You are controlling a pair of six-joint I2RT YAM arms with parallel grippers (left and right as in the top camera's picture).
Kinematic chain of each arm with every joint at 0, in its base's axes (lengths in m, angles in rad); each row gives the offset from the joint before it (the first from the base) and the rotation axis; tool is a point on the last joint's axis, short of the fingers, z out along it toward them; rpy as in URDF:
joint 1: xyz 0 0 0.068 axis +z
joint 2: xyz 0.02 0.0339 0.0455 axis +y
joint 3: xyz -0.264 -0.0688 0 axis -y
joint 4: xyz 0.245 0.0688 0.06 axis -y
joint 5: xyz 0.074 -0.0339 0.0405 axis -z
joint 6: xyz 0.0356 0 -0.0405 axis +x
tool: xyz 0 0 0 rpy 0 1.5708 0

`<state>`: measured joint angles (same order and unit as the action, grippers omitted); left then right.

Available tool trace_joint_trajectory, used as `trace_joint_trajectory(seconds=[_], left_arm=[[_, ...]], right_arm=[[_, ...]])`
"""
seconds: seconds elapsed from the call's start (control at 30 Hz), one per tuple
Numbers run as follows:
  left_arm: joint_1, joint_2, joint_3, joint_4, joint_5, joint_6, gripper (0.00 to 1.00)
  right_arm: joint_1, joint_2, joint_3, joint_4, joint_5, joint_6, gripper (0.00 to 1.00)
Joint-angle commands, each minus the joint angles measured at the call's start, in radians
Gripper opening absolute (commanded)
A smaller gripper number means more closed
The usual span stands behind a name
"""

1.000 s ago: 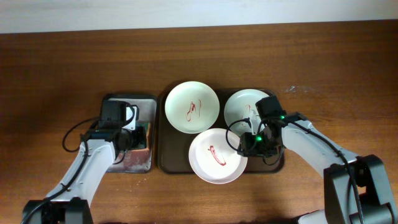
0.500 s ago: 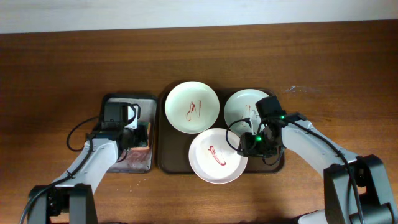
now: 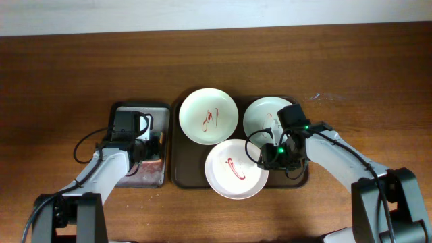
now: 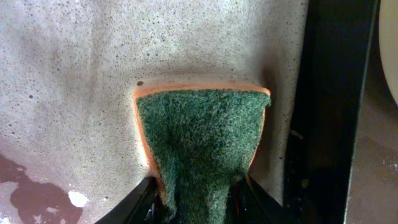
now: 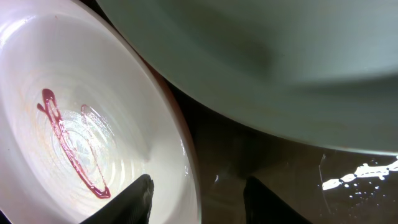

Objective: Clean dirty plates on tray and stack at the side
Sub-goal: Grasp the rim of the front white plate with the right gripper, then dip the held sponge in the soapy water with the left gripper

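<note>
My left hand clamped tight on green sponge; sponge juts ahead of fingertips over wet small tray. My right hand half open, gripping nothing; rim of white smeared plate between fingers, pale plate just ahead.

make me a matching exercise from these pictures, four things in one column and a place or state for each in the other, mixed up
Things
1. green-topped orange sponge
2. white round plate
3. large dark tray
4. small grey tray

Places or states
a. holds three plates
b. pinched in the left hand
c. foamy and wet, left of the other tray
d. red streak inside; the open right hand straddles its rim

Pairs: 1-b, 2-d, 3-a, 4-c
</note>
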<state>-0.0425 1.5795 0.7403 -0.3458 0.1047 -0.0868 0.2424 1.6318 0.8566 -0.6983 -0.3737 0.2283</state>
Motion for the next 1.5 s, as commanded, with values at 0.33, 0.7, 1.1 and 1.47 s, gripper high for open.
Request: trace_joint_trajectory(seconds=[0.33, 0.7, 1.1, 1.47], left_arm=[[0.002, -0.073, 0.013, -0.022, 0.004, 0.005, 0.0], [0.002, -0.383, 0.023, -0.012, -0.045, 0.005, 0.0], [0.002, -0.419, 0.023, 0.049, 0.05, -0.213, 0.0], [0.002, -0.419, 0.023, 0.057, 0.102, -0.212, 0.0]], right_arm=[[0.007, 0.006, 0.018, -0.004, -0.012, -0.003, 0.49], [0.007, 0.006, 0.018, 0.0, -0.011, -0.002, 0.49], [0.007, 0.006, 0.018, 0.0, -0.008, -0.002, 0.49], [0.007, 0.006, 0.018, 0.0, -0.008, -0.002, 0.49]])
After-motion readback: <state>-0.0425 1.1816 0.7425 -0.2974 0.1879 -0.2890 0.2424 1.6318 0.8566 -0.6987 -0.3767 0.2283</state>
